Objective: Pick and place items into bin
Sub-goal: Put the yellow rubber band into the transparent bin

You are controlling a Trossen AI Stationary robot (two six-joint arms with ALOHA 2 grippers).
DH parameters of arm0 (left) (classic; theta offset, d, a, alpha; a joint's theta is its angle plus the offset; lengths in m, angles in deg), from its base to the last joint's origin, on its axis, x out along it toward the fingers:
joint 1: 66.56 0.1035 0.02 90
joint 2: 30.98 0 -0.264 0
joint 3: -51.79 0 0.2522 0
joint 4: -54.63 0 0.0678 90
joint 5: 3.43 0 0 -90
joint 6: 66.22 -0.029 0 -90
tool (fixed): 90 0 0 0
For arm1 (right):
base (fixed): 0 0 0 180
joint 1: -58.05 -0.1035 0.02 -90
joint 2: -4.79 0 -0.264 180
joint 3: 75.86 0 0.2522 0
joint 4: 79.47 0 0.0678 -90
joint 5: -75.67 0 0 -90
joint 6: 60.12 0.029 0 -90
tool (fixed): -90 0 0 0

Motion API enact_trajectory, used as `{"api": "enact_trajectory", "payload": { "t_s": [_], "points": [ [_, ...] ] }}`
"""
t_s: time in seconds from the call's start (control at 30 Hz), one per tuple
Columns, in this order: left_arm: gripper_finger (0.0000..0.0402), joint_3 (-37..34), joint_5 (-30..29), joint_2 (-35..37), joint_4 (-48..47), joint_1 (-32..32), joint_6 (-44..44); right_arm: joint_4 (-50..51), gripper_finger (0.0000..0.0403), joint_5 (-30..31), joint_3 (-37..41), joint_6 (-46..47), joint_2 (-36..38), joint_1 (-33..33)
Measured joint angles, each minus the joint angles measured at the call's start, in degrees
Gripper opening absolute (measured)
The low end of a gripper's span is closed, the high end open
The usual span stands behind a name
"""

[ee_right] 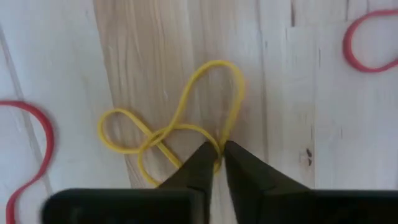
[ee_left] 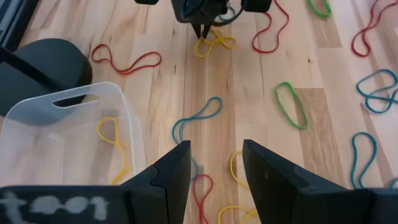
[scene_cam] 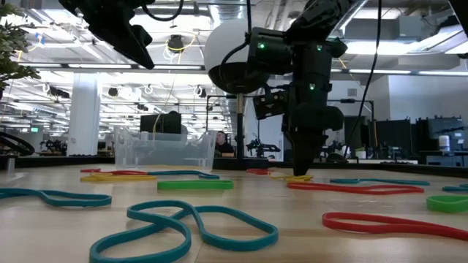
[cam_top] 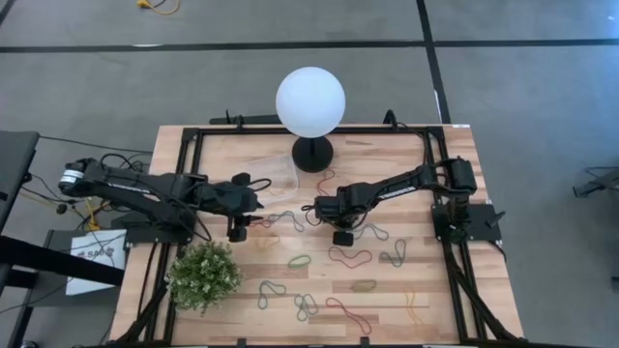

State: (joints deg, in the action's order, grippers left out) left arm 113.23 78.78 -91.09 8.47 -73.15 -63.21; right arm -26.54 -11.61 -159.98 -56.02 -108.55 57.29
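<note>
A yellow rubber band (ee_right: 186, 118), twisted into loops, lies flat on the wooden table. My right gripper (ee_right: 216, 155) points down at it, shut on one strand; it also shows in the high view (cam_top: 342, 237) and the low view (scene_cam: 300, 172). The clear bin (ee_left: 68, 130) stands on the table near the lamp's black base, with a yellow band (ee_left: 111, 134) inside. My left gripper (ee_left: 216, 149) hovers open above the table beside the bin, touching nothing. Many red, green, blue and yellow bands lie scattered over the table. My right gripper pinches one strand of the yellow band (ee_right: 219, 144) between its two fingertips, where two loops run together. The fingers come from above, pointing down, with their tips at the table. The band lies flat and slack on the wood.
A white globe lamp (cam_top: 310, 101) on a black base (cam_top: 312, 153) stands at the table's far middle. A green leafy plant (cam_top: 204, 275) sits at the near left. Loose bands such as a green one (ee_left: 291, 104) and a red one (ee_left: 127, 62) lie around.
</note>
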Motion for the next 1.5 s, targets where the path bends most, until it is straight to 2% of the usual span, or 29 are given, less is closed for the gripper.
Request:
{"api": "enact_trajectory", "payload": {
  "t_s": [0.17, 0.27, 0.37, 0.53, 0.77, 0.93, 1.03, 1.23, 1.5],
  "points": [
    [0.0138, 0.0, -0.2, 0.3, -0.2, 0.0, -0.3, -1.1, 0.0007, 0.4, -0.3, 1.7, 1.0, -0.5],
    [0.0138, 0.0, -0.4, 0.5, -0.2, 0.0, -0.5, -4.3, 0.0003, 3.0, -1.9, 1.4, 1.0, -0.8],
    [0.0138, 0.0, -0.5, 0.5, -0.3, 0.0, -0.6, -6.6, 0.0002, 6.9, -4.4, -1.0, 1.5, -0.7],
    [0.0138, 0.0, -0.5, 0.5, -0.3, 0.0, -1.5, -12.7, 0.0002, 9.5, -9.5, -8.9, 1.4, 0.0],
    [0.0138, 0.0, -0.5, 0.5, -1.2, 0.0, -1.6, -21.9, 0.0001, 13.9, -16.0, -14.3, 1.5, 3.0],
    [0.0138, 0.0, -0.5, 0.5, -1.6, 0.0, -1.5, -29.7, 0.0001, 12.8, -17.0, -15.1, 1.5, 6.2],
    [0.0138, 0.0, -0.5, 0.5, -1.6, 0.0, -1.3, -30.7, 0.0001, 10.8, -17.0, -14.3, 1.5, 8.2],
    [0.0138, 0.0, -0.5, 0.5, -1.0, 0.0, -1.3, -29.7, 0.0001, 2.9, -16.7, -13.6, -2.4, 10.9],
    [0.0138, 0.0, -0.5, 0.5, -1.1, 0.0, -1.3, -33.2, 0.0000, 3.4, -16.9, -15.8, -7.9, 11.3]
  ]
}}
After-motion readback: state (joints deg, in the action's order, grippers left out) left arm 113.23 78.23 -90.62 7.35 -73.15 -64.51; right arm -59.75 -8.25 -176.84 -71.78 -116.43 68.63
